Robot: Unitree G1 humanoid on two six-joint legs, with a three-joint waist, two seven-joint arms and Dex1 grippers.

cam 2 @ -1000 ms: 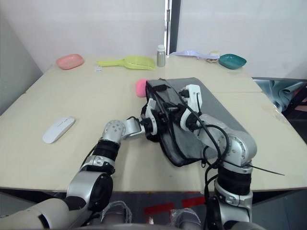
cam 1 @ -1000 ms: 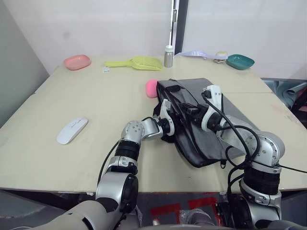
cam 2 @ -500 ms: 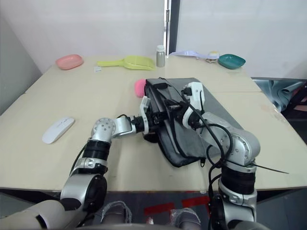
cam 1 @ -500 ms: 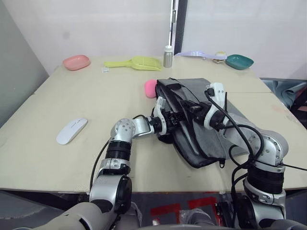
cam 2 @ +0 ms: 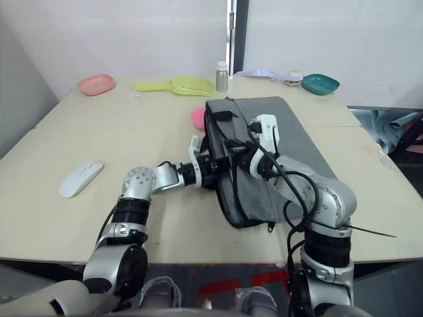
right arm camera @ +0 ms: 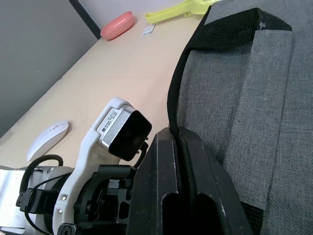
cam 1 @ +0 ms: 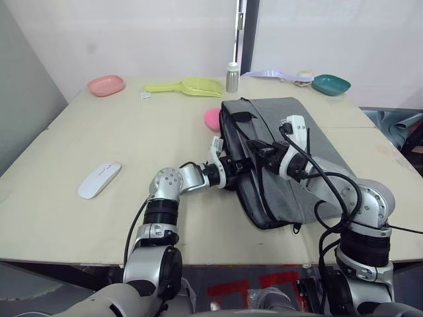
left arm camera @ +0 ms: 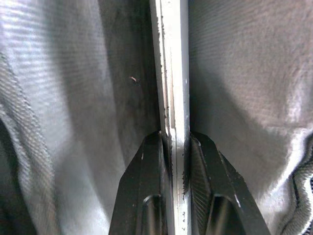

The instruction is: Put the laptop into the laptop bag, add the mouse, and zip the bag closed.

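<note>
On the beige wooden table (cam 1: 99, 132), the flat grey fabric laptop bag (cam 1: 291, 145) with black trim lies right of centre, its open edge facing the robot's left. The left gripper (left arm camera: 175, 142) reaches into that opening, its two black fingers (left arm camera: 146, 161) clamped on the thin silver metal edge of the laptop (left arm camera: 173, 73), which sits between the bag's grey lining walls. The right gripper (right arm camera: 176, 134) has its fingers pressed together on the bag's black strap handle (right arm camera: 195, 58). The small flat white oval mouse (cam 1: 99, 179) rests well apart near the table's left edge. A pink rounded lump (cam 1: 212, 119) lies just beside the bag's far corner.
</note>
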